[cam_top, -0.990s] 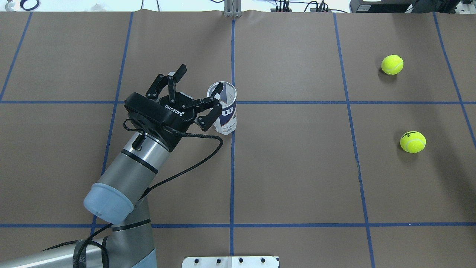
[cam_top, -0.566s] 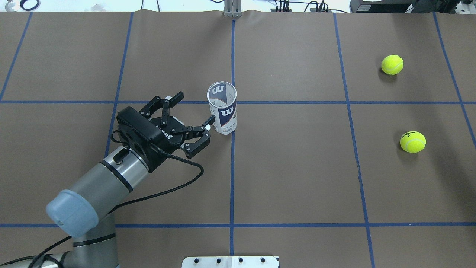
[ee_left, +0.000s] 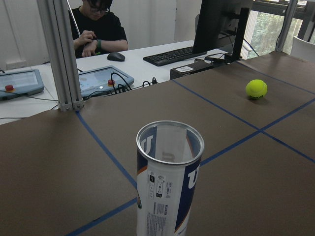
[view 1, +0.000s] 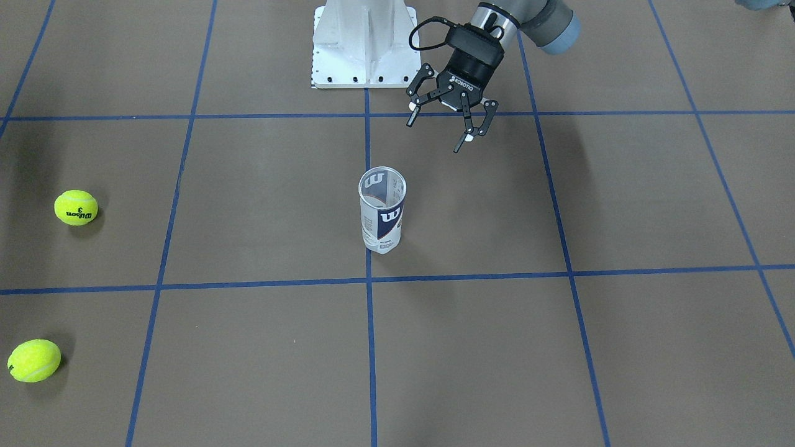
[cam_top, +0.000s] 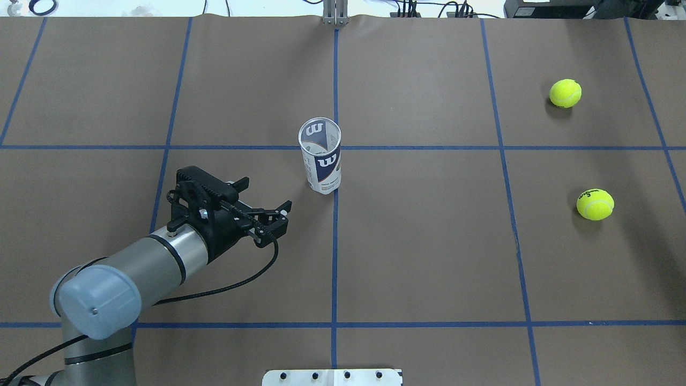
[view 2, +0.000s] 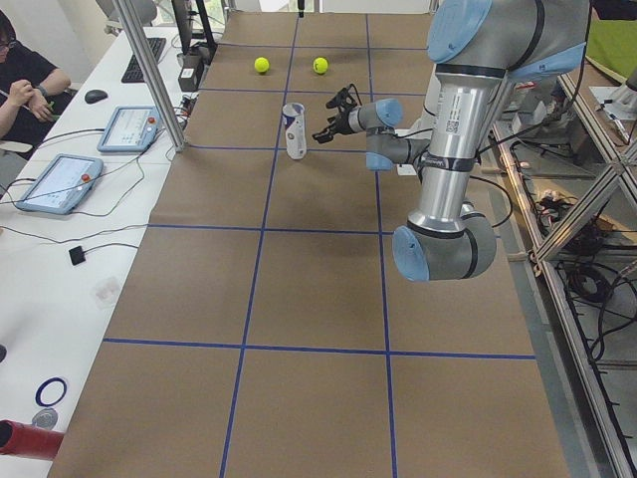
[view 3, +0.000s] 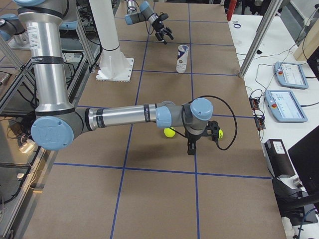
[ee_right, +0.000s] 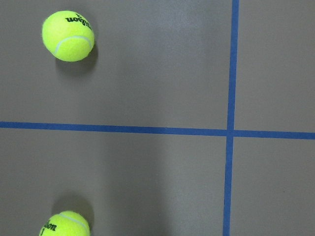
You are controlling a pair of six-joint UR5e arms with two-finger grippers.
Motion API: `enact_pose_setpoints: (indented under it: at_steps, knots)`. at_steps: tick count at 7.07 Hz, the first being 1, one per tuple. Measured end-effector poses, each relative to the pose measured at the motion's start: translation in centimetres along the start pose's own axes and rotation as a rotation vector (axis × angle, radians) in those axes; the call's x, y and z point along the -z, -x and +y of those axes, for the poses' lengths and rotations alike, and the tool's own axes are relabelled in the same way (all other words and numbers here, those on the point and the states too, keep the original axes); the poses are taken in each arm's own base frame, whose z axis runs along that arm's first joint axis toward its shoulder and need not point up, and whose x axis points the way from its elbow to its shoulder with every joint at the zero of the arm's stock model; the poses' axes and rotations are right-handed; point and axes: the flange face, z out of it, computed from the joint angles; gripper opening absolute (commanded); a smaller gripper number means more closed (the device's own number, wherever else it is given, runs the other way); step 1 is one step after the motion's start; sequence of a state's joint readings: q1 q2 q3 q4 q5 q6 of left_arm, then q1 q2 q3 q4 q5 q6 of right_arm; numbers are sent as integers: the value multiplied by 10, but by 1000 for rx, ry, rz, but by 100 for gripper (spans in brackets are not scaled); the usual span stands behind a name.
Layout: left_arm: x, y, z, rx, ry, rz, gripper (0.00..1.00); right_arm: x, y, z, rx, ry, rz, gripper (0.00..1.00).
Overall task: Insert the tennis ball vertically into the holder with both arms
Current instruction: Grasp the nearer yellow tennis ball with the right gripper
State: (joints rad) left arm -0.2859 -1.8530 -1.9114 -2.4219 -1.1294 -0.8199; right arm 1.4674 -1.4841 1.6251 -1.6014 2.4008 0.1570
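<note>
The brown counter (cam_top: pixel 429 257) carries everything. The left arm's tool (cam_top: pixel 266 194) hangs spread wide, holding nothing, near the holder (cam_top: pixel 320 161), which stands upright mid-counter, mouth up. The right tool (view 3: pixel 204 141) hovers off to one side of the far tennis ball (cam_top: pixel 565 93) and the near tennis ball (cam_top: pixel 595 204). It is spread wide.

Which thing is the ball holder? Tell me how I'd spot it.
Look at the brown table gridded with blue tape: beside its central line crossing stands the holder, upright, mouth open. It is a clear tube with a white and navy W label, unlike the two yellow tennis balls far off to one side.
</note>
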Motion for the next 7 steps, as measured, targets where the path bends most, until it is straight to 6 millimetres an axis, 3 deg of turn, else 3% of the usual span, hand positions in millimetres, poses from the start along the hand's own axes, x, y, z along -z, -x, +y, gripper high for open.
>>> enact_pose_setpoints:
  at_steps: [2,3,5,7]
  knots:
    - [-37,-8,20,78,30,-31,98,-5,17,-2,-43,8,-6,100]
    - [-44,-11,23,86,34,-34,98,-12,37,-1,-56,10,-12,100]
    - [-47,-15,23,90,33,-32,98,-45,87,20,-83,-24,-43,100]
    - [-48,-13,19,86,28,-35,98,-88,124,46,-73,-33,-62,100]
